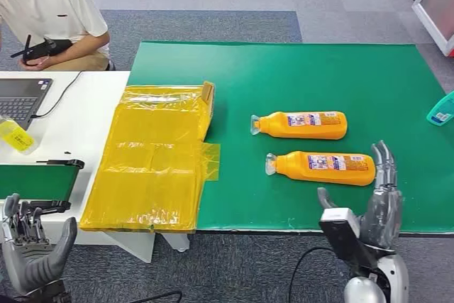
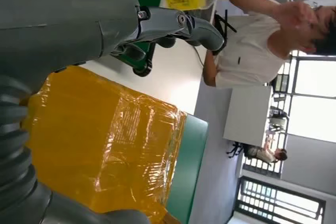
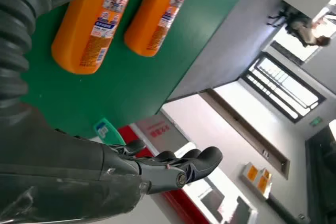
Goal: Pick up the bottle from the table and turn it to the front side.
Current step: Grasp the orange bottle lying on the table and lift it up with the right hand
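Two orange bottles lie on their sides on the green surface (image 1: 321, 69), caps left: near bottle (image 1: 321, 167) just beyond the right hand (image 1: 381, 196), far bottle (image 1: 300, 125) parallel behind it, apart. Right hand open, fingers spread, holding nothing, at the near edge by the near bottle's base. Left hand (image 1: 29, 246) open, empty, low at far left, well away. Risks: a round bottle lying flat may roll from a first touch, or nudge its neighbour; a grip near the base could let it tip. Labels white-and-blue, print too small to read. Yellow wrapped pack (image 1: 152, 157) left.
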### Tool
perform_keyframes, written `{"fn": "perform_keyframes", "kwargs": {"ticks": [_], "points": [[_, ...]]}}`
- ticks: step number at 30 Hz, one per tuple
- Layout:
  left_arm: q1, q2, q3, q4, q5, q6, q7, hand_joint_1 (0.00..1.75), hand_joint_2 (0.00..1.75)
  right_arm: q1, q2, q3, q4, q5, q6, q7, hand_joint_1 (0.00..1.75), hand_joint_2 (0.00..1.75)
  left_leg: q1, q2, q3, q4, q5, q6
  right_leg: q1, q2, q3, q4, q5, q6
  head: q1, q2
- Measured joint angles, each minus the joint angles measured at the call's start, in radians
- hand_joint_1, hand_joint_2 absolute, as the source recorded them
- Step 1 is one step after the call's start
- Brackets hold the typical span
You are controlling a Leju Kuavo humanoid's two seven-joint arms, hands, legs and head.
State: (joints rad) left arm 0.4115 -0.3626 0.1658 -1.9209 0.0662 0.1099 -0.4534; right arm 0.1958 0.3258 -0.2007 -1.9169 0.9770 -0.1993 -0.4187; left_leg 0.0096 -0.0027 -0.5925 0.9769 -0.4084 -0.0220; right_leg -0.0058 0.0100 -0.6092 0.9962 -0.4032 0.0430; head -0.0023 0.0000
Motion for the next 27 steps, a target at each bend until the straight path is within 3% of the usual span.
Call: {"fn": "perform_keyframes", "kwargs": {"ticks": [3,6,9,12,21,27], "points": [[0.000,0.000,0.013,0.010,0.004,-0.013,-0.007,0.00,1.75,-0.001,-0.003,0.024,0.008,0.072,-0.006,0.034,0.00,1.75,0.000,0.000,0.000,0.000,0.000,0.000,0.000,0.000,0.000,0.000,0.000,0.000,0.000,0.000],[0.000,0.000,0.022,0.016,-0.021,-0.036,-0.021,0.00,1.75,-0.004,-0.018,0.066,0.031,0.220,0.012,0.140,0.00,1.75,0.000,0.000,0.000,0.000,0.000,0.000,0.000,0.000,0.000,0.000,0.000,0.000,0.000,0.000],[-0.002,0.000,0.023,0.017,-0.072,-0.066,-0.029,0.00,1.75,-0.016,-0.053,0.110,0.077,0.352,0.055,0.251,0.00,1.75,0.000,0.000,0.000,0.000,0.000,0.000,0.000,0.000,0.000,0.000,0.000,0.000,0.000,0.000],[-0.006,0.000,0.017,0.017,-0.131,-0.097,-0.034,0.00,1.75,-0.033,-0.099,0.147,0.139,0.422,0.065,0.311,0.00,1.75,0.000,0.000,0.000,0.000,0.000,0.000,-0.001,0.000,0.000,0.000,0.000,0.001,0.000,0.000],[-0.006,-0.001,-0.028,0.015,-0.215,-0.155,-0.068,0.00,1.75,-0.087,-0.215,0.164,0.291,0.462,0.121,0.382,0.00,1.75,0.000,0.000,0.000,0.000,0.000,0.000,-0.001,0.000,0.000,0.000,0.000,0.001,0.000,0.000],[-0.006,-0.001,-0.063,0.015,-0.196,-0.287,-0.097,0.00,1.75,-0.156,-0.276,0.161,0.392,0.444,0.133,0.384,0.00,1.75,0.000,0.000,0.000,0.000,0.000,0.001,-0.001,0.000,0.000,0.000,0.001,0.001,0.000,0.000]]}}
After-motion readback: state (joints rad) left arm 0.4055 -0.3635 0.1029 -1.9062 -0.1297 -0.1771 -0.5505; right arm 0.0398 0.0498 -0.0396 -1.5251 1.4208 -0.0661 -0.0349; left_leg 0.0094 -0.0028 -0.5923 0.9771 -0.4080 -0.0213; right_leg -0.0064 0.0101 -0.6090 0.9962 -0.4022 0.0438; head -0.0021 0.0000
